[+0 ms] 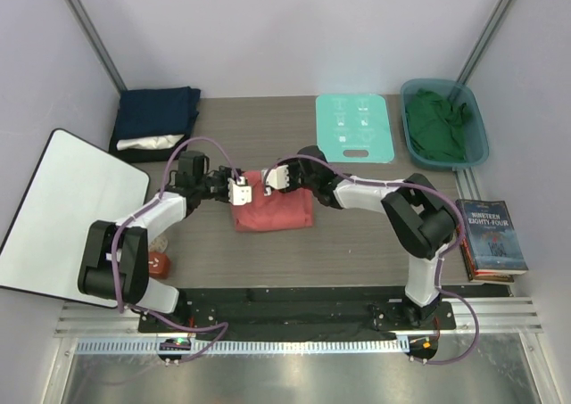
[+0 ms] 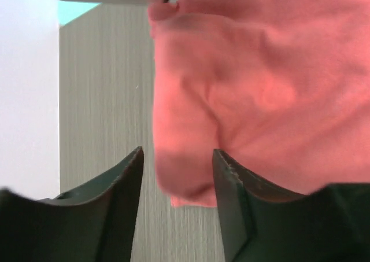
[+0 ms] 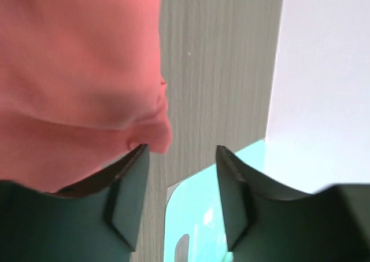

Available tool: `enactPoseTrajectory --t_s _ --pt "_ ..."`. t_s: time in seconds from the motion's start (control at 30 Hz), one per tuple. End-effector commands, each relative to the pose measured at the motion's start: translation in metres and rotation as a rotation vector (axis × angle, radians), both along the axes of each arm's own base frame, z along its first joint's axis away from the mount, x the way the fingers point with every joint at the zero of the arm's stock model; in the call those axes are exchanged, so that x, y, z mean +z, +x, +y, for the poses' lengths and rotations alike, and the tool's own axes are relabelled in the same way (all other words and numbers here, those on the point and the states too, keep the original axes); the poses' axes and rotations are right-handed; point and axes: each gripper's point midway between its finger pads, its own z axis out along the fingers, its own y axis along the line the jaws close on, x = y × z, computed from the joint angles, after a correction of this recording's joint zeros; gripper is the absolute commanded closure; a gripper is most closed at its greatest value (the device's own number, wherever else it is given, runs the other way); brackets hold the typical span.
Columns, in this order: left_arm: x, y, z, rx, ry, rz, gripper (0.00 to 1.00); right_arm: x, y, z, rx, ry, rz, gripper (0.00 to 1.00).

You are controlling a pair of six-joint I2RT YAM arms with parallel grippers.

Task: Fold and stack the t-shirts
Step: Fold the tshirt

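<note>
A coral-red t-shirt (image 1: 272,210) lies folded into a rough square on the table between the two arms. My left gripper (image 1: 239,190) hovers at its far left corner. In the left wrist view the gripper (image 2: 178,158) is open, and a corner of the coral shirt (image 2: 260,88) hangs loose between the fingers with a gap beside it. My right gripper (image 1: 273,178) is at the shirt's far edge. In the right wrist view it (image 3: 182,152) is open, with the coral cloth (image 3: 75,71) resting against the left finger (image 3: 124,198). A navy t-shirt (image 1: 159,111) lies folded on a white one (image 1: 147,143) at back left. A dark green t-shirt (image 1: 437,123) sits crumpled in a bin.
A mint-green board (image 1: 354,127) with a handle slot lies behind the right gripper. The teal bin (image 1: 477,123) stands at back right. Books (image 1: 491,239) are stacked at the right edge. A white panel (image 1: 67,208) lies at left, with a small red object (image 1: 159,263) near the left arm's base.
</note>
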Motion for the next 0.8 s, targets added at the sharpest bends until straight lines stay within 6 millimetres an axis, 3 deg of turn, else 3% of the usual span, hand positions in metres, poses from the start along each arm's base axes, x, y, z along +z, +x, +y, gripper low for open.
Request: enactPoseTrajectory --t_s 0.0,0.03,0.07,0.13,0.27,0.37,0.43,0.47,0.5,0.53,0.57,0.6,0.63,0.67,0.7,0.73,0.77 --pt "0.021 0.034 0.009 0.112 -0.038 -0.183 0.41 0.039 0.037 -0.004 -0.153 0.113 -0.219 0.43" --pt "0.013 0.032 0.012 0.126 -0.029 -0.187 0.38 0.039 0.041 -0.004 -0.174 0.122 -0.222 0.43" --pt "0.014 0.035 0.014 0.141 -0.033 -0.211 0.30 0.040 0.043 -0.007 -0.197 0.119 -0.225 0.43" --pt "0.019 0.045 0.018 0.198 -0.054 -0.259 0.25 0.043 0.044 -0.009 -0.217 0.126 -0.228 0.43" --pt "0.033 0.057 0.021 0.254 -0.065 -0.339 0.24 0.051 0.045 -0.019 -0.267 0.134 -0.251 0.44" --pt "0.050 0.060 0.021 0.271 -0.076 -0.395 0.23 0.064 0.045 -0.022 -0.300 0.165 -0.251 0.51" --pt "0.064 0.062 0.019 0.286 -0.093 -0.424 0.21 0.075 0.046 -0.018 -0.302 0.204 -0.219 0.68" --pt "0.075 0.061 0.016 0.287 -0.105 -0.444 0.21 0.063 0.038 -0.019 -0.309 0.189 -0.126 0.82" --pt "0.085 0.064 0.014 0.296 -0.116 -0.460 0.21 0.069 0.036 -0.011 -0.275 0.211 -0.080 0.93" --pt "0.089 0.064 0.013 0.301 -0.125 -0.456 0.21 0.050 0.026 -0.013 -0.261 0.159 0.019 0.99" --pt "0.091 0.060 0.010 0.294 -0.129 -0.437 0.21 0.045 0.024 -0.016 -0.272 0.178 0.077 0.99" --pt "0.095 0.060 0.007 0.289 -0.142 -0.426 0.21 0.045 0.020 -0.006 -0.220 0.211 0.137 0.99" --pt "0.095 0.053 0.000 0.244 -0.153 -0.396 0.33 0.023 0.005 -0.011 -0.202 0.157 0.258 0.99" --pt "0.080 0.041 -0.003 0.217 -0.129 -0.301 0.53 0.018 0.005 -0.016 -0.199 0.161 0.316 0.99" --pt "0.080 0.036 -0.006 0.192 -0.131 -0.257 0.74 0.013 0.005 -0.012 -0.203 0.195 0.388 0.99" --pt "0.072 0.027 -0.010 0.155 -0.118 -0.201 0.99 0.001 -0.009 -0.010 -0.165 0.195 0.498 0.99" --pt "0.058 0.010 -0.016 0.107 -0.112 -0.109 1.00 -0.003 -0.011 -0.010 -0.160 0.208 0.550 0.99"
